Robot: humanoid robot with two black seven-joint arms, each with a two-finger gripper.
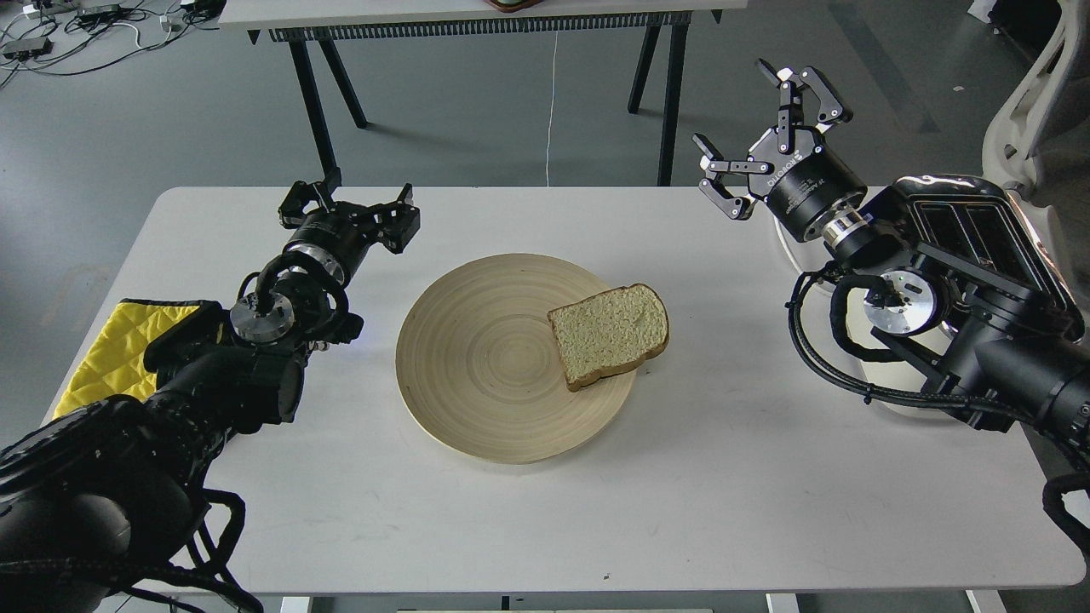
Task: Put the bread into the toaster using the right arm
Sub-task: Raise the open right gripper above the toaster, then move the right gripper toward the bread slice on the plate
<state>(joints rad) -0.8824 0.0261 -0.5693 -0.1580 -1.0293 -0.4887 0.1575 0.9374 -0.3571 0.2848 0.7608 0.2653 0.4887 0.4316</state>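
A slice of tan bread with a brown crust lies flat on the right side of a round wooden plate in the middle of the table. The toaster, chrome-topped with black slots, stands at the table's right edge, largely covered by my right arm. My right gripper is raised above the table's far right, up and right of the bread, open and empty with its fingers spread wide. My left gripper hovers at the far left of the plate, open and holding nothing.
A yellow quilted cloth lies at the table's left edge under my left arm. The white table ends close behind both grippers. Another table's black legs stand on the grey floor beyond.
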